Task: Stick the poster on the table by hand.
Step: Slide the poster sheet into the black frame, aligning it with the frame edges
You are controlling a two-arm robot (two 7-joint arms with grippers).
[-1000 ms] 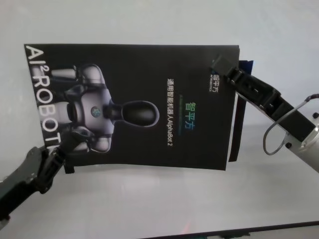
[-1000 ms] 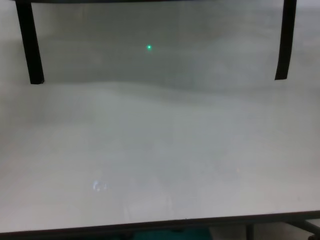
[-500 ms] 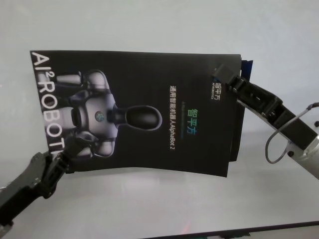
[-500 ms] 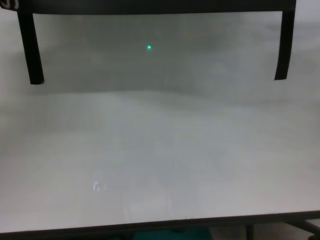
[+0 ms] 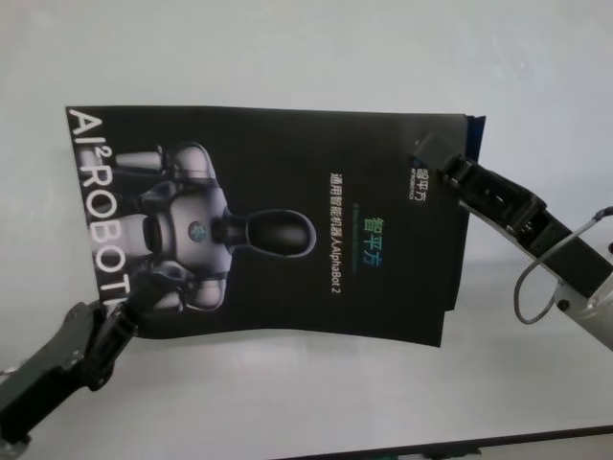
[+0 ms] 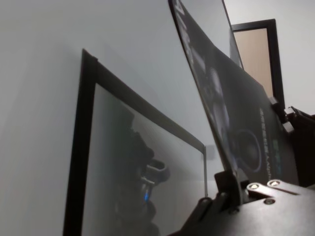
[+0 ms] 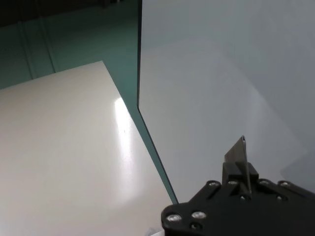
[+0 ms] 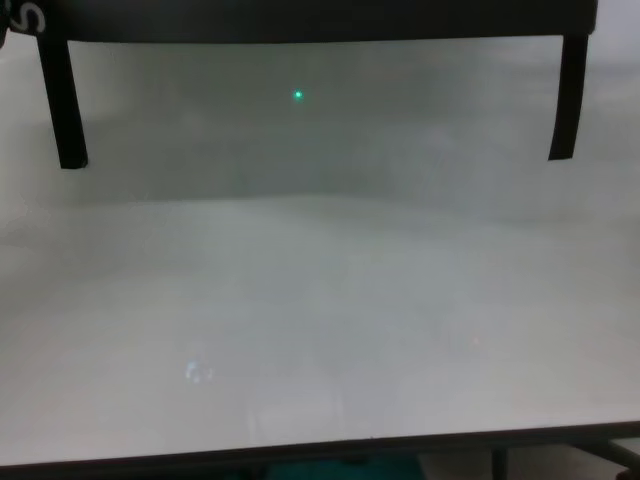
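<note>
Above table (image 5: 287, 57), poster (image 5: 278, 220) shifted right – both grippers (image 5: 129, 302) (image 5: 431, 153) still clamped.

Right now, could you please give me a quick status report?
Left pincer and right pincer both shut on poster. Poster held above table, not yet stuck. Tape strips lying on the table.
</note>
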